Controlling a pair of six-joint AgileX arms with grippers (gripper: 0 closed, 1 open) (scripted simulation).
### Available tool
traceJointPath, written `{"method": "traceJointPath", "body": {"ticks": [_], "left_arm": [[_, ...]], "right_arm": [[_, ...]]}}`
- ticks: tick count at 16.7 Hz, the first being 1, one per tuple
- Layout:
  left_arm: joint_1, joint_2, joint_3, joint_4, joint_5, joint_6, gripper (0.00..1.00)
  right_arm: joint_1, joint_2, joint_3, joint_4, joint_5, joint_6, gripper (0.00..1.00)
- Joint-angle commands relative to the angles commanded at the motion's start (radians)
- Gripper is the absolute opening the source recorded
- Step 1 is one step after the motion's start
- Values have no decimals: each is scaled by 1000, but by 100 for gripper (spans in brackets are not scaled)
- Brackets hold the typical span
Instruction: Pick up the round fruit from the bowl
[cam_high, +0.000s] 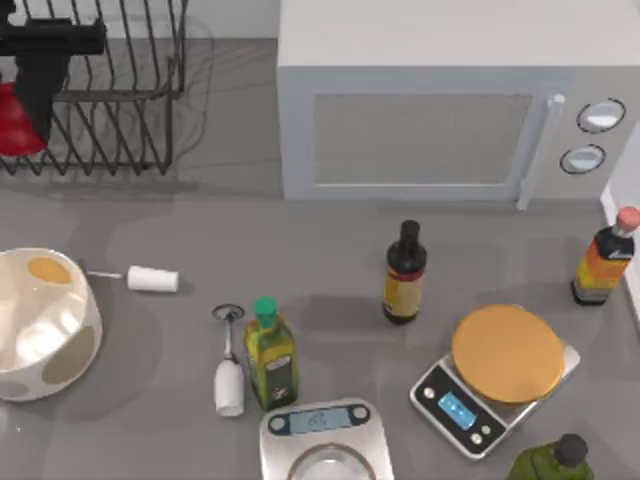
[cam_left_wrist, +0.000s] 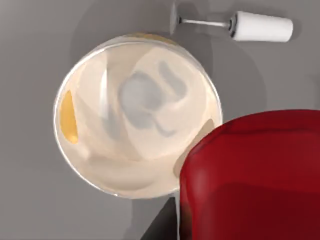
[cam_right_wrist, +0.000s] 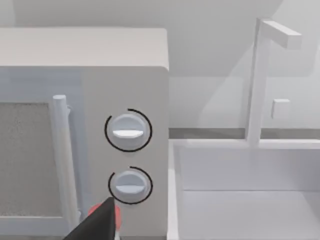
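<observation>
The round fruit (cam_high: 14, 128), glossy red, hangs high above the table's far left, in front of the wire rack, with my left gripper (cam_high: 28, 108) shut on it. In the left wrist view the round fruit (cam_left_wrist: 252, 175) looms large and close, and far below it lies the bowl (cam_left_wrist: 135, 75), cream-white inside, with a small orange spot patterned on its wall. From above, the bowl (cam_high: 75, 345) sits at the left edge of the table, its outer wall marked with tan spots. A dark tip of my right gripper (cam_right_wrist: 95, 226) shows near the microwave's knobs.
A black wire rack (cam_high: 120, 90) stands at the back left and a microwave (cam_high: 440, 110) at the back. A white-handled milk frother (cam_high: 150, 279) lies beside the bowl. Bottles (cam_high: 404, 272), a second frother (cam_high: 229, 375) and two scales (cam_high: 495, 385) crowd the front.
</observation>
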Motion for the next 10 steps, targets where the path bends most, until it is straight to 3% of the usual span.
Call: {"method": "traceJointPath", "body": {"ticks": [6, 10], "left_arm": [[-341, 262, 122, 109, -2, -334, 0], [-407, 321, 146, 142, -3, -400, 0]], "right_arm": [[0, 0, 0, 0, 0, 0, 100], [0, 0, 0, 0, 0, 0, 100]]}}
